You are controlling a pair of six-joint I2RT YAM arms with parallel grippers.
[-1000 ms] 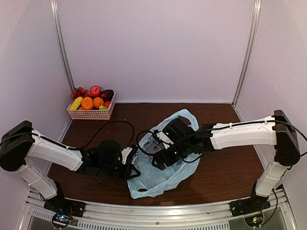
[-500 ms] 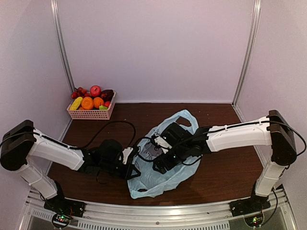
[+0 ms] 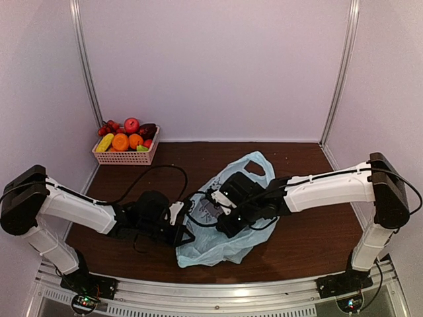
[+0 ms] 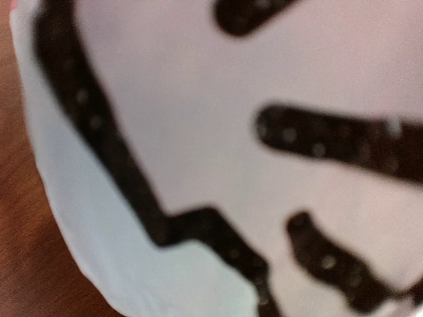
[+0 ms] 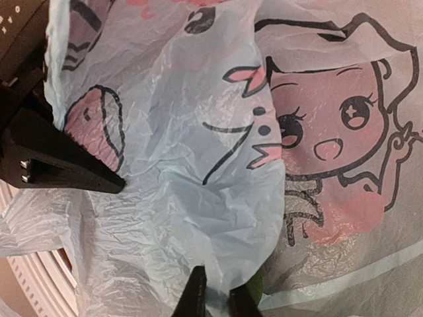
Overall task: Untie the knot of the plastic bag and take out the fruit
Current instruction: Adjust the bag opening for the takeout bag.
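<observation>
Your right gripper (image 5: 218, 285), narrow, pinches a fold of the bag (image 5: 198, 191); left gripper (image 3: 184, 234) at the bag's left edge, grip cannot be told.

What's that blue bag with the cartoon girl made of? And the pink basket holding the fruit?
The bag looks like thin, half see-through plastic film: it crinkles finely and the layers beneath show through. The basket seems stiff moulded plastic, going by its lattice wall, but it's too small to be sure.

Left arm (image 3: 73, 208) reached low toward the centre, left gripper (image 3: 184, 234) pointed right (its jaw spacing could not be told), right arm (image 3: 330, 185) extended leftward, right gripper (image 5: 215, 292) angled down, closed on the plastic bag (image 5: 198, 198).
</observation>
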